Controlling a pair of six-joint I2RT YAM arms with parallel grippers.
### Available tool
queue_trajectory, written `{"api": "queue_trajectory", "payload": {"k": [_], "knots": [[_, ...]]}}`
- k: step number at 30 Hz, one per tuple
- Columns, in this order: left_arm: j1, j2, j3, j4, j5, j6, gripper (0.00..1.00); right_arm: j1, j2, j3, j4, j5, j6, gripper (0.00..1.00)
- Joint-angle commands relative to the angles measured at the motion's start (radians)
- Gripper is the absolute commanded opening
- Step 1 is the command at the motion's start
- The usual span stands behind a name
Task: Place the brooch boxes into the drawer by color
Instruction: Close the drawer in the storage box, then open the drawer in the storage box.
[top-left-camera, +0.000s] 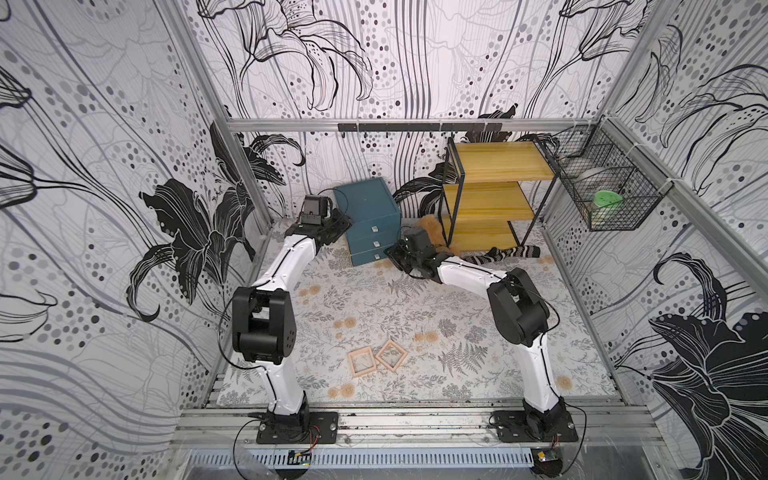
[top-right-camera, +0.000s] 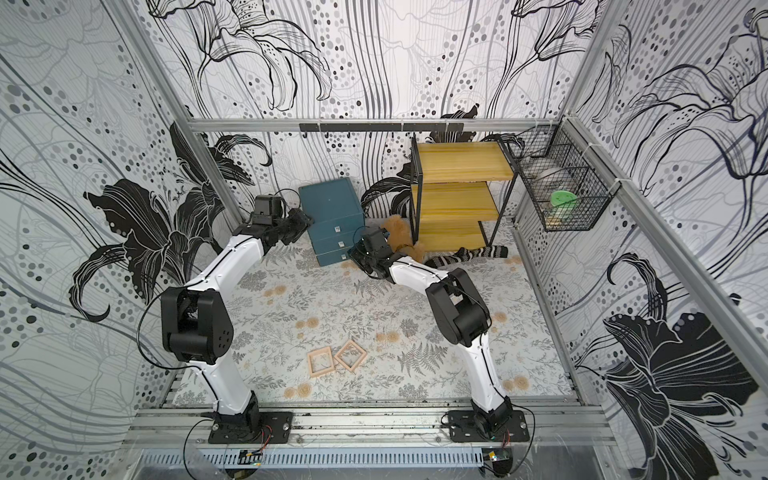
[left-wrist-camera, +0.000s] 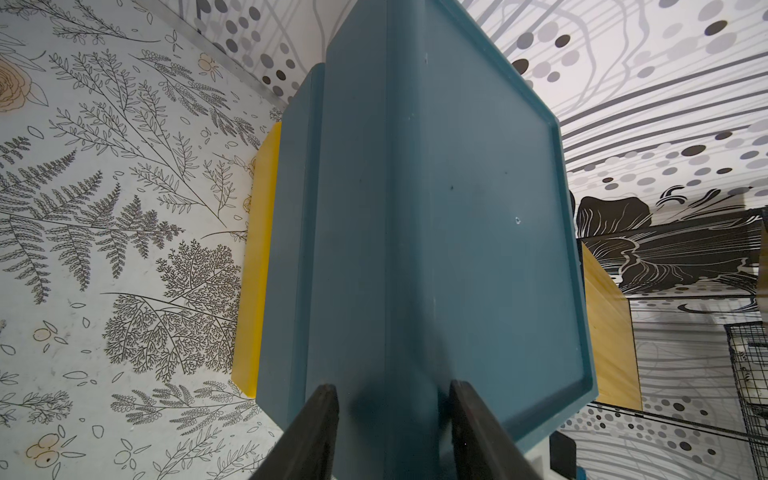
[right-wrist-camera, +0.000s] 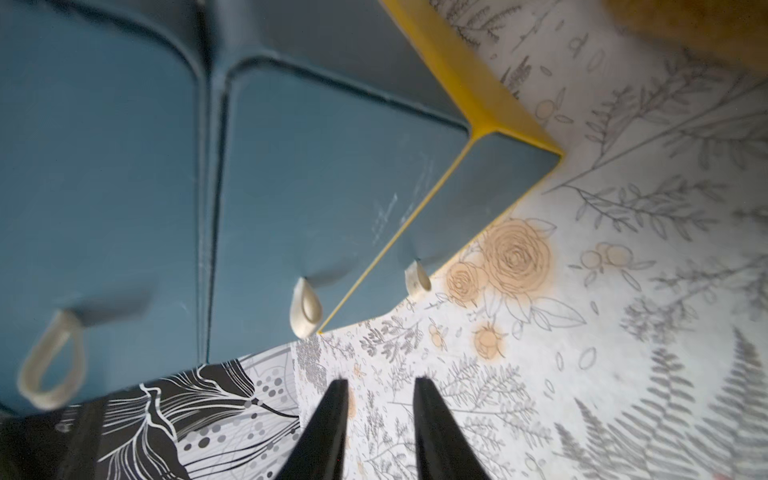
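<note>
We see right gripper (right-wrist-camera: 380, 384) slightly parted, empty, by bottom knob (right-wrist-camera: 417, 280); left gripper (left-wrist-camera: 392, 386) narrow astride drawer (left-wrist-camera: 457, 208) edge, grip unclear. We risk drawer skidding if brace slips.

The left arm (top-left-camera: 286, 259) and right arm (top-left-camera: 471, 270) stretch forward; left gripper (left-wrist-camera: 392, 390) jaws parted (grip unclear), right gripper (right-wrist-camera: 380, 384) parted, empty.

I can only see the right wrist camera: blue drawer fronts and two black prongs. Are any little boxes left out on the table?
Observer: Yes, two pale boxes lie side by side near the front of the table.
Visitor: And the left hand?
Observer: It is up at the top side edge of the blue chest, fingers apart, bracing it.
</note>
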Motion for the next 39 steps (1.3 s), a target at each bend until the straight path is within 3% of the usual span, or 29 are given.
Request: {"api": "queue_trajectory", "payload": {"k": [1,5,18,39], "knots": [[0.002,-0.011,-0.027,-0.024,-0.008,0.000,0.48,0.008,0.010,-0.036,0.070,-0.023,0.033,0.35],[0.002,-0.010,-0.025,-0.021,-0.005,0.000,0.48,0.008,0.079,0.035,0.073,-0.055,0.047,0.39],[0.003,0.001,-0.007,-0.027,-0.007,0.007,0.48,-0.004,0.230,0.193,0.046,-0.065,0.087,0.39],[0.002,0.001,-0.011,-0.030,-0.010,0.011,0.48,-0.018,0.346,0.346,0.016,-0.069,0.117,0.24]]}}
